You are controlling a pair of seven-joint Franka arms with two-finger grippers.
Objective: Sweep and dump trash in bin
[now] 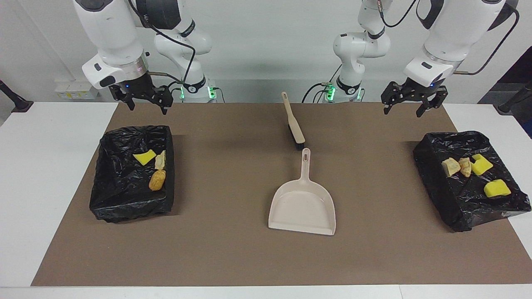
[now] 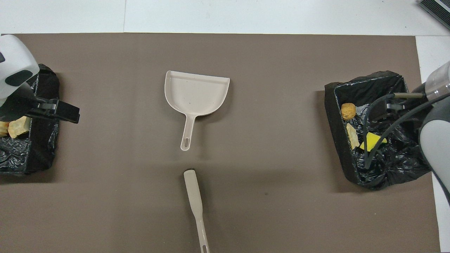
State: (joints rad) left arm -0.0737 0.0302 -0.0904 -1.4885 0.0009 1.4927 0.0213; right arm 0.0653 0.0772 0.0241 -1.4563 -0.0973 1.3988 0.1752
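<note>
Two Franka arms hung over a white surface [image 1: 50, 187] covered by one brown mat [image 1: 232, 257]. Two bins lined w/ black plastic sat on the mat: one bin [image 1: 124, 199] at the right arm's end, one bin [image 1: 461, 207] at the left arm's end. Between them lay one beige dustpan [image 1: 302, 205], pan empty, handle pointing toward the robots, and one beige brush [image 1: 294, 124] w/ dark bristles, just apart from the handle tip and nearer the robots.

The trash [image 1: 157, 179], seven scraps in all, lay inside the bins. Three in the right arm's bin: one yellow, one pale, one orange-brown. Four in the left arm's bin: two yellow sponge chunks [image 1: 496, 189], two pale beige lumps [image 1: 451, 166]. No scrap lay on the mat.

The right gripper [image 1: 145, 101] hung above the mat's edge by the robots' end of its bin, fingers spread, holding nothing. The left gripper [image 1: 411, 101] hung above the mat near the robots' end of its bin, fingers spread, also holding nothing. In the overhead view the right arm's cables crossed part of its bin.
</note>
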